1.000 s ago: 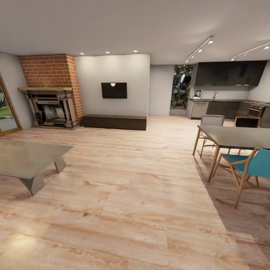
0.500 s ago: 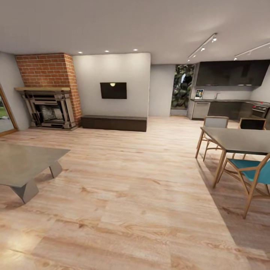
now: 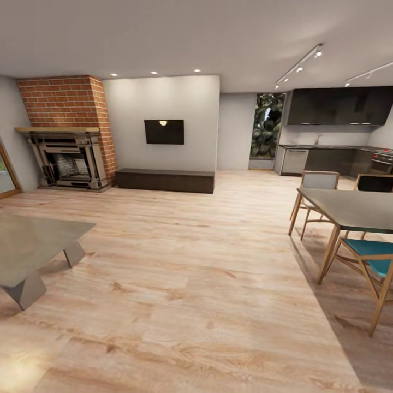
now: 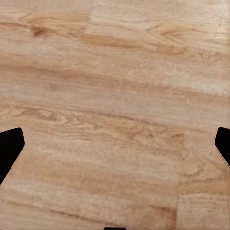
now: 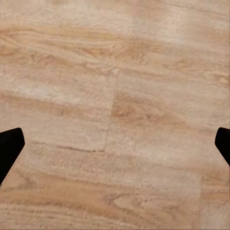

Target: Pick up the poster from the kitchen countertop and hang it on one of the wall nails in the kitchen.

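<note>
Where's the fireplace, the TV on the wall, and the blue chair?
Brick fireplace [image 3: 68,164], head view, on the dark firebox opening.
TV [image 3: 164,132], head view, middle of its black screen.
Blue chair [image 3: 371,254], head view, on the teal seat.

Right gripper [image 5: 115,143] hangs over light wood plank floor [image 5: 120,72]. Jaws spread wide; dark fingertips [image 5: 9,146] show only at the picture's two side edges. Bare boards between them, plank seams visible. Nothing held.
</note>
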Available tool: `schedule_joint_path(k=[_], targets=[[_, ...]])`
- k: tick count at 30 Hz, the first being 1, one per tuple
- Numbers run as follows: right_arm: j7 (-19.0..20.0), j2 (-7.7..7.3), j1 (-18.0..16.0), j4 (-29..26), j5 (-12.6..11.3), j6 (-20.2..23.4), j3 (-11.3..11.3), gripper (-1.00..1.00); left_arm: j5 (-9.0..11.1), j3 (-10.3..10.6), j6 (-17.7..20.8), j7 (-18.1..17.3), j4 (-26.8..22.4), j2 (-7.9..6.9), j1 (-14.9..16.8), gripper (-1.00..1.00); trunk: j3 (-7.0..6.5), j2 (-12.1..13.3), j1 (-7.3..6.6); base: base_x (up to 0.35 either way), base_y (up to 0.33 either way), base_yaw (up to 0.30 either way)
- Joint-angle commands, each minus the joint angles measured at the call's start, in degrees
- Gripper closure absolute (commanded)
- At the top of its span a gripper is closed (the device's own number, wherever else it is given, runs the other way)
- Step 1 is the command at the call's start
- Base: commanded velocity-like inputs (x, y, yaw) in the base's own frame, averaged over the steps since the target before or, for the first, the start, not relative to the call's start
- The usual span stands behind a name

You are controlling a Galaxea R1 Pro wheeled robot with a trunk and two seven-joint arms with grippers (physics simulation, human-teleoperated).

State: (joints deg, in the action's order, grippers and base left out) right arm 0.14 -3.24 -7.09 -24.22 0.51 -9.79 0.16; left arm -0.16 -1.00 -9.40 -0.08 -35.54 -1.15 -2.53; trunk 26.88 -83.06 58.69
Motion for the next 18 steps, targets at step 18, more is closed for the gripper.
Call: schedule_joint_path(k=[18], targets=[[-0.1, -0.1, 0.0, 0.2, 0.1, -0.3, 0.0, -1.0, 0.0, -0.1, -0.1, 0.0, -0.1, 0.01, 0.0, -1.0, 0.05, 0.0, 0.04, 0.334, 0.0, 0.0]])
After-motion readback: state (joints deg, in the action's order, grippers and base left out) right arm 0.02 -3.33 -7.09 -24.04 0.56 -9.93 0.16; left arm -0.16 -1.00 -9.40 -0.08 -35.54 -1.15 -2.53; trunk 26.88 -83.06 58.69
